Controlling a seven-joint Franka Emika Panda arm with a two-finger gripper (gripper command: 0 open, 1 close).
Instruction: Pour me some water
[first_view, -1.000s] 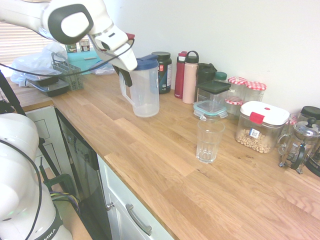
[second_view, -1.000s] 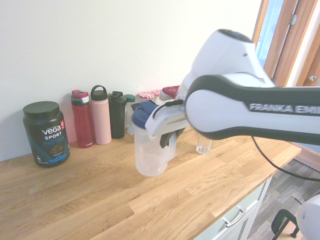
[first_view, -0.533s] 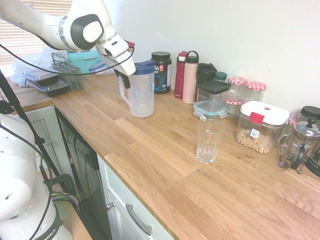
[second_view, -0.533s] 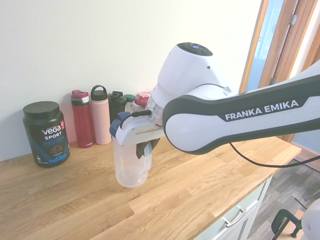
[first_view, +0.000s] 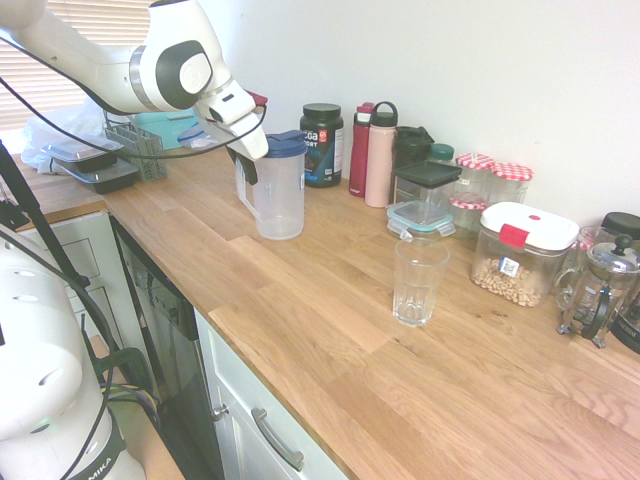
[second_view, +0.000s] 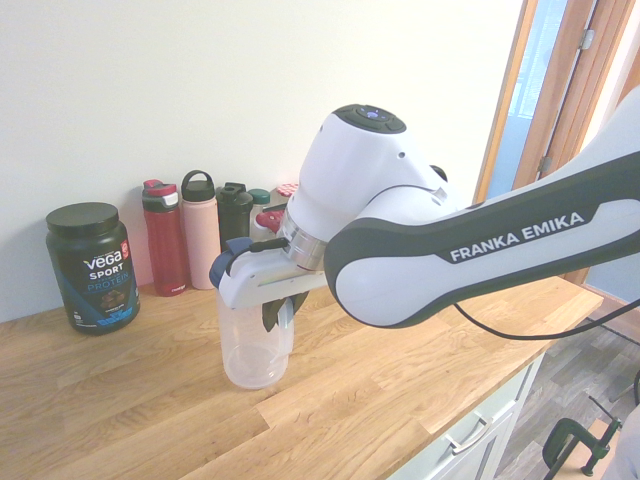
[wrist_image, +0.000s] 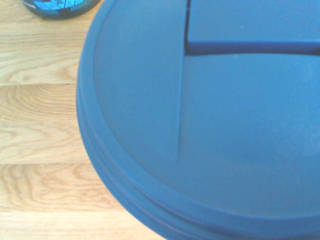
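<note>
1. the gripper (first_view: 250, 165), clamped on the handle of the clear plastic pitcher (first_view: 277, 192), has carried it further left and lower than a second ago; its base now meets the wooden counter (first_view: 330, 330).
2. the pitcher's smooth blue lid (wrist_image: 210, 125) fills the wrist view.
3. the ribbed drinking glass (first_view: 418, 281) stands well apart to the right, unmoved.

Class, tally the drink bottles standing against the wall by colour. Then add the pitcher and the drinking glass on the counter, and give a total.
red bottle: 1
pink bottle: 1
black bottle: 1
blue-lidded pitcher: 1
clear drinking glass: 1
Total: 5
</note>
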